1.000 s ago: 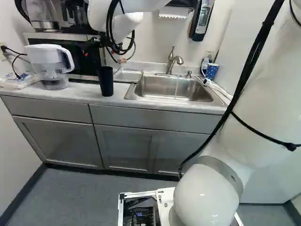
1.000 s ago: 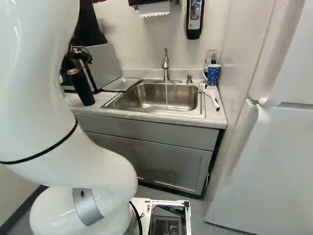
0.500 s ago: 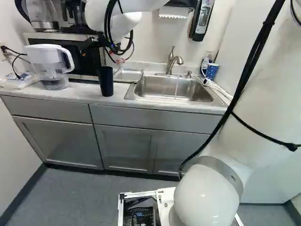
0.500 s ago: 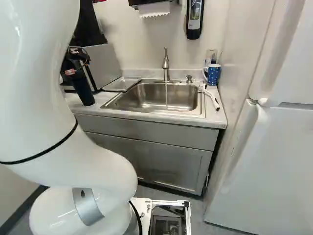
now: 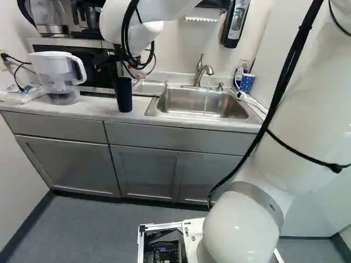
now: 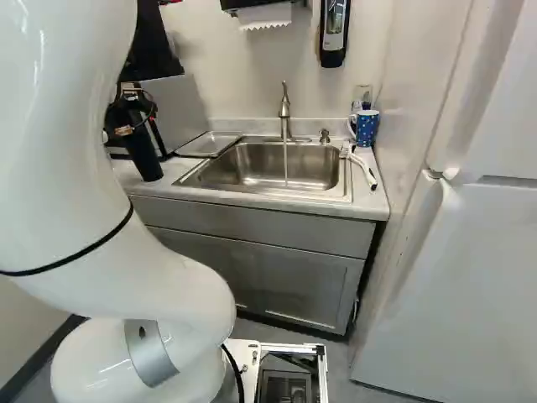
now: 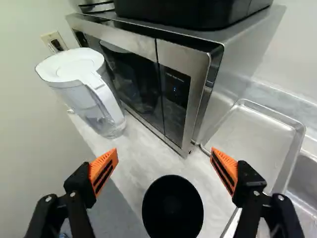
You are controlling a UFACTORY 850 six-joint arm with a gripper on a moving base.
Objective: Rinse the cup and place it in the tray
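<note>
The white arm reaches forward over the worktop, bringing its gripper above the black tumbler. The gripper is open, its orange pads well apart on either side of the tumbler in the wrist view and touching neither side, a spread that looks meant for a grasp from above. The tumbler, the cup to rinse, stands near the worktop's front edge, between the water pitcher and the sink; that leaves room around it for the fingers. It is neither gripped nor rinsed, so the pick-up seems the step in hand.

The metal tray lies flat towards the worktop's back edge, between microwave and sink, a short carry once rinsing is done. Water runs from the faucet into the basin, presumably ready for the rinse. A white-handled brush lies along the worktop's right edge, and the dotted blue mug stands by its back right corner, both out of the likely path.

Below the pale worktop, grey cabinets meet a grey floor. A white refrigerator stands to the right; beyond, a soap dispenser and paper towel dispenser hang on the wall.
</note>
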